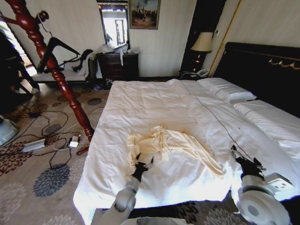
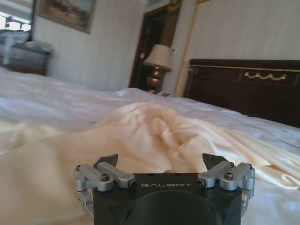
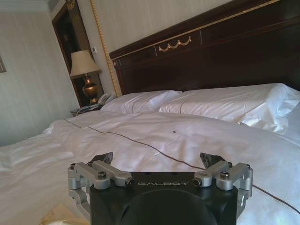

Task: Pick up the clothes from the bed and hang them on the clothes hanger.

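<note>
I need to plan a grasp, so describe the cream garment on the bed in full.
The clothes are one pale cream-yellow garment of thin, soft-looking fabric, wrinkled and bunched into folds at the middle, with a long loose part trailing toward the right hand. It lies flat on the white sheet of the bed, near the foot edge, left of the dark seam line. The left hand, open, sits at its near edge; contact cannot be told. The right hand, open, is apart from it.
</note>
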`<state>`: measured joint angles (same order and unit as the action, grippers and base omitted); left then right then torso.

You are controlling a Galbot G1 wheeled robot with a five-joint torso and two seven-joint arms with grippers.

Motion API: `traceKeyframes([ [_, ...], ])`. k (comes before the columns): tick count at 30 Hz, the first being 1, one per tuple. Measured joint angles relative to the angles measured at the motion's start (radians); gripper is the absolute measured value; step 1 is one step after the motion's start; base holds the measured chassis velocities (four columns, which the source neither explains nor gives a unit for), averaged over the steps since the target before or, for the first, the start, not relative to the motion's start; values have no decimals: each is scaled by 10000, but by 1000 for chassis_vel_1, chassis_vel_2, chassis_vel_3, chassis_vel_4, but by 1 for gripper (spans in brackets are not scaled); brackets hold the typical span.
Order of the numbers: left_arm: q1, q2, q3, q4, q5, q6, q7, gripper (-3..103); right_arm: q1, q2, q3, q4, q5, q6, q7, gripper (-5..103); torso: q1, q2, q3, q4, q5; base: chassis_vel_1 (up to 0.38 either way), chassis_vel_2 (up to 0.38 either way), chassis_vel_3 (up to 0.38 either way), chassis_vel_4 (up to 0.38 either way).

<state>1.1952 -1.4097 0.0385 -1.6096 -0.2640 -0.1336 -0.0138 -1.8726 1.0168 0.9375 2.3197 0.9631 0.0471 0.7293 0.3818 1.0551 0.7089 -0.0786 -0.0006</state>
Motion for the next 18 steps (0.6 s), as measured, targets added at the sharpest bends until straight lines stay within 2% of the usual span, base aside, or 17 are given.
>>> traceKeyframes([
  [6,-937,294,573,317,-40,92,-77,100,-14,258,22,-69,-210,19,-169,100,2,-1,0,4,3,0,0,0,0],
  [11,-1242,1504,1158,0,-775,298,-7,100,37,456,37,-203,-306,9,-195,100,0,-1,1,10,4,0,0,0,0],
  [13,-1394,1687,1374,-35,-892,298,68,100,68,492,32,-229,-337,-1,-195,100,1,0,1,10,4,0,0,0,0],
  [17,-2246,2569,2482,-212,-1896,524,486,100,123,772,-116,-303,-588,-32,-246,100,0,0,0,9,3,0,0,0,0],
  [18,-2246,2569,2482,-212,-1896,524,486,100,123,772,-116,-303,-588,-32,-246,100,0,0,0,9,3,0,0,0,0],
])
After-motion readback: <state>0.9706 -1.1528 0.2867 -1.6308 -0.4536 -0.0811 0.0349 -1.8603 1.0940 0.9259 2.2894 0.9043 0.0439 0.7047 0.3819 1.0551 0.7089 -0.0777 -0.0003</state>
